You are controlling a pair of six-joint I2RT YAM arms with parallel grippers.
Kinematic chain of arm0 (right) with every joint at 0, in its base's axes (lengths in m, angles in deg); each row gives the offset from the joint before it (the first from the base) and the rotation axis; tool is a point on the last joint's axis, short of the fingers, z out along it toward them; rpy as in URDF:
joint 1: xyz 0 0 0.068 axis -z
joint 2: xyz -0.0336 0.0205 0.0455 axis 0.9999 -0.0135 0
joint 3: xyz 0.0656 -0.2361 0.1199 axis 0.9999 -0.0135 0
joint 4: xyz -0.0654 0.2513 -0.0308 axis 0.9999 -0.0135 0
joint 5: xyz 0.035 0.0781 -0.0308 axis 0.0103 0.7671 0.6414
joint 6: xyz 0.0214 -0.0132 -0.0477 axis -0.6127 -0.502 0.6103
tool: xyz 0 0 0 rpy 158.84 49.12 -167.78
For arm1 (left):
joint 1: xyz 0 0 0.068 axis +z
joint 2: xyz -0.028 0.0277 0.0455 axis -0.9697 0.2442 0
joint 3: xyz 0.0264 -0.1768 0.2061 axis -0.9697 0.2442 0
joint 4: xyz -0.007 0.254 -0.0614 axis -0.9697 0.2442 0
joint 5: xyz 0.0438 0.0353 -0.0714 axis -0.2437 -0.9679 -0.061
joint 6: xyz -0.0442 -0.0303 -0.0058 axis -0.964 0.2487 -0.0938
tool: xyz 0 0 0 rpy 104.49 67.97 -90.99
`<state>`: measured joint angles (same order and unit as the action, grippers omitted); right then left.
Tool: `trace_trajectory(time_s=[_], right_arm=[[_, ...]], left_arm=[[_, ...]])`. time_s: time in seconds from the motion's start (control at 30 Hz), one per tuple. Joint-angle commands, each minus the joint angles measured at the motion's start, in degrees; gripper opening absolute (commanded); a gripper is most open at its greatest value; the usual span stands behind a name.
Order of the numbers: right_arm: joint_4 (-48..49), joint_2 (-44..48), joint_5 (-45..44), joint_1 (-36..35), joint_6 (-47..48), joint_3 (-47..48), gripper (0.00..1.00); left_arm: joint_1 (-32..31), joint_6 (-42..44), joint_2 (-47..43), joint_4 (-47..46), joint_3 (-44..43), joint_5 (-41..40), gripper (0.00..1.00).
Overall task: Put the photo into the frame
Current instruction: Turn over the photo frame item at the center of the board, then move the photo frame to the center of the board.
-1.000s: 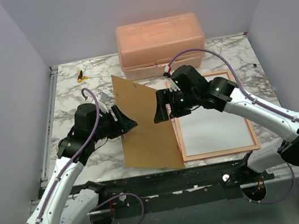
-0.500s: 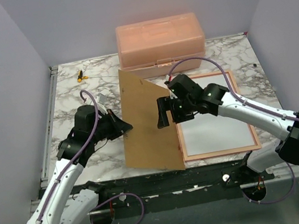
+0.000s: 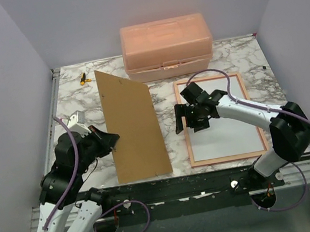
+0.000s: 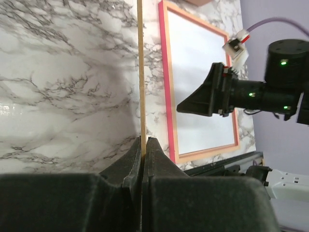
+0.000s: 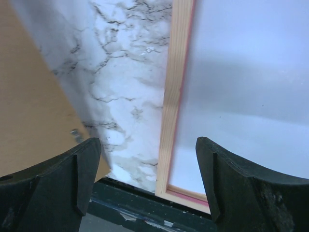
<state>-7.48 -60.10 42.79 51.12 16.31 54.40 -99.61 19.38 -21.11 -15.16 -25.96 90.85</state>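
The frame (image 3: 184, 129), with a thin pinkish wood border, lies flat on the right half of the marble table and also shows in the wrist views (image 4: 164, 72) (image 5: 175, 96). A plain white surface (image 3: 221, 122) fills it; I cannot tell whether this is the photo's back. No printed side of the photo shows. My left gripper (image 3: 113, 139) (image 4: 143, 145) is shut on the near left edge of the brown backing board (image 3: 133, 125) (image 4: 140, 72), which it holds tilted up. My right gripper (image 3: 190, 123) (image 5: 148, 144) hangs open and empty above the frame's left border.
A salmon-pink lidded box (image 3: 166, 47) stands at the back of the table. A small yellow and black item (image 3: 83, 77) lies at the back left. The black front rail (image 3: 213, 180) runs along the near table edge, close to the frame's near corner (image 5: 166, 186).
The left gripper has shut on the board and pulled it left. The right gripper has drawn away from the board to above the frame's left border.
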Motion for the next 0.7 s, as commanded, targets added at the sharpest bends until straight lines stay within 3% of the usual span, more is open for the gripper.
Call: trace_trajectory(time_s=[0.0, 0.17, 0.33, 0.67], right_arm=[[3.7, -3.6, -0.6, 0.8, 1.0, -1.3, 0.87], [5.8, -6.9, 0.6, 0.8, 1.1, -0.8, 0.82], [7.0, -9.6, 1.2, 0.8, 1.1, -0.2, 0.70], [9.3, -12.4, 6.2, 0.6, 1.2, -0.2, 0.62]], left_arm=[[0.1, -1.9, -3.4, -1.5, -4.0, -3.0, 0.00], [0.1, -2.7, -4.9, -2.2, -6.1, -1.6, 0.00], [0.1, -3.9, -6.3, -2.4, -7.4, -1.6, 0.00], [0.1, -4.9, -8.6, -4.0, -8.3, -1.1, 0.00]])
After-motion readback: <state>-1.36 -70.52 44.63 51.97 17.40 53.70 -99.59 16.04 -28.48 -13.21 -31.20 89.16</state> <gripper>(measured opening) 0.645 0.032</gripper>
